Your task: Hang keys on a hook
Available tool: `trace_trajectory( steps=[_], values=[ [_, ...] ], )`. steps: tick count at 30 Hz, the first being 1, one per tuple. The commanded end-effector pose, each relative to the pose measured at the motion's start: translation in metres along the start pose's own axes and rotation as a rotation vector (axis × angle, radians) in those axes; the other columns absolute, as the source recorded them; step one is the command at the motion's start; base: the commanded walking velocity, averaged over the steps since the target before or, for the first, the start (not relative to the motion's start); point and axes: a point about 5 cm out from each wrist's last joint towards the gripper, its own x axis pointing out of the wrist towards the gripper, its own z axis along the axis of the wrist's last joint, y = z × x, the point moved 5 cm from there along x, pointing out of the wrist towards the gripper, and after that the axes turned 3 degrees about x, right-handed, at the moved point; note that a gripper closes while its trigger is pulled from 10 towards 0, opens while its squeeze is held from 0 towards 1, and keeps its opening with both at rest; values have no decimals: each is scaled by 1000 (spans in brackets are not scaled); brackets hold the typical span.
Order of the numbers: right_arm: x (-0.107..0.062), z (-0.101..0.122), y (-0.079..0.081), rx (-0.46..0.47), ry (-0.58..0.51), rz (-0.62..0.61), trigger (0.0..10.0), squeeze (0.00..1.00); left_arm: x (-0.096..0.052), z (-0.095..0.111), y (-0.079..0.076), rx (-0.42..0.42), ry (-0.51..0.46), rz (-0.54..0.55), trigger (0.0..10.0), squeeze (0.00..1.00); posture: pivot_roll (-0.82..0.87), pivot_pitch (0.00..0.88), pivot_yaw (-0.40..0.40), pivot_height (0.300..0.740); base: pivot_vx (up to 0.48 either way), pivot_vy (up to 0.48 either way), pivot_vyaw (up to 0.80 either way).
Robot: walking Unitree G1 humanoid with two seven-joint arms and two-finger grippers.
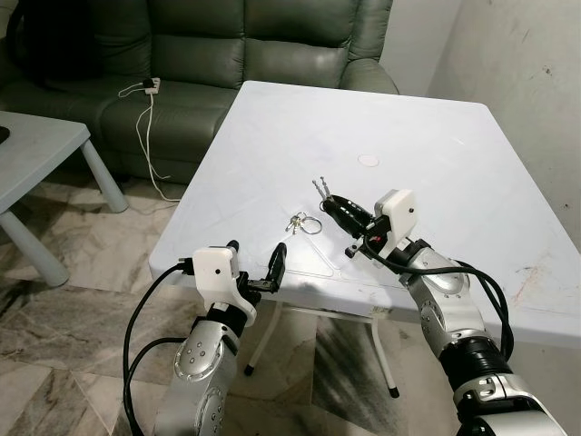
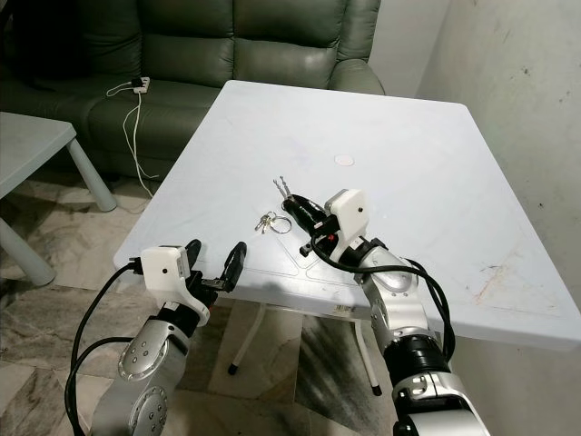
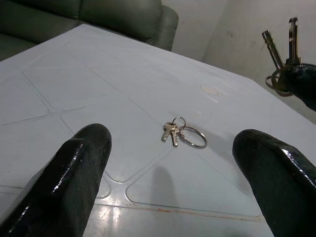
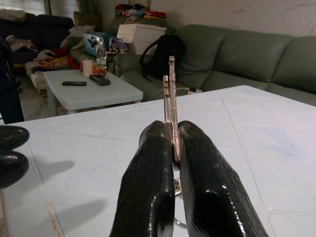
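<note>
My right gripper (image 1: 332, 201) is shut on a bunch of silver keys (image 1: 320, 188), held a little above the white table (image 1: 454, 163); the key blades (image 4: 169, 94) stick up from between its black fingers (image 4: 197, 182). A second bunch of keys (image 1: 304, 222) on a ring lies flat on the table just to the left of the right gripper, also seen as keys on a ring (image 3: 178, 134). My left gripper (image 1: 256, 258) stands open at the table's near edge, short of that ring, its two fingers (image 3: 74, 173) apart with nothing between them.
A dark green sofa (image 1: 227, 54) stands behind the table, with a white charger and cable (image 1: 147, 100) on it. A small pale side table (image 1: 41, 154) is at the left. A bare wall (image 1: 526, 64) rises at the right. Marble floor lies below.
</note>
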Motion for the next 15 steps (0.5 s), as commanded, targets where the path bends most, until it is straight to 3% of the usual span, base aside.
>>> trace_trajectory(
  steps=[1, 4, 6, 11, 15],
  values=[
    [-3, 1, -4, -8, 6, -9, 10000, 0, 4, 9, -8, -33, -37, 0, 10000, 0, 39, 39, -87, 740, 0, 0, 0],
    [-4, -1, -3, -12, 13, -7, 10000, 0, 4, 9, -8, -32, -37, 0, 10000, 0, 38, 39, -86, 740, 0, 0, 0],
    [-9, -8, 3, -84, 56, 29, 10000, 0, 5, 10, -8, -28, -38, 0, 10000, 0, 36, 39, -83, 740, 0, 0, 0],
    [-14, -17, 8, -150, 101, 66, 10000, 0, 5, 10, -8, -27, -37, -5, 10000, 0, 31, 42, -79, 740, 0, 0, 0],
    [-15, -20, 11, -152, 111, 82, 10000, 0, 6, 10, -8, -27, -37, -9, 10000, 0, 31, 42, -78, 740, 0, 0, 0]
  ],
)
